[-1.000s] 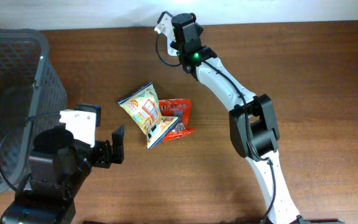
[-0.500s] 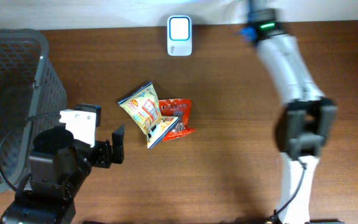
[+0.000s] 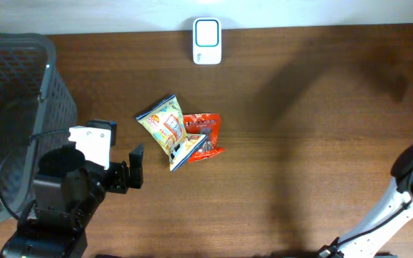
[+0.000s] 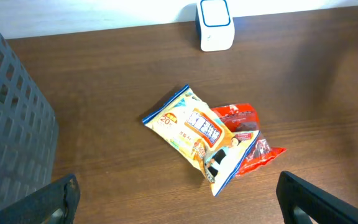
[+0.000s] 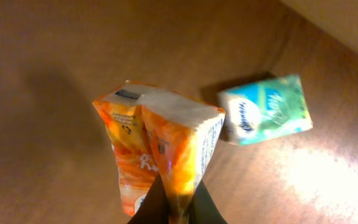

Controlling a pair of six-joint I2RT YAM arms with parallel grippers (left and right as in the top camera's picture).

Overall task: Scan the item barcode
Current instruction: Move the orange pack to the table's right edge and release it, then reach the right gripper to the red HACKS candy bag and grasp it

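Right claw (image 5: 173,208) tight on orange pouch (image 5: 160,143); grey basket (image 3: 49,93) far left.

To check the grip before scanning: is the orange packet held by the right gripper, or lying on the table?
Held. In the right wrist view the right gripper is shut on the orange packet at its lower edge.

scanner (image 3: 207,41) behind snack packets (image 3: 180,132), basket (image 3: 13,107) left
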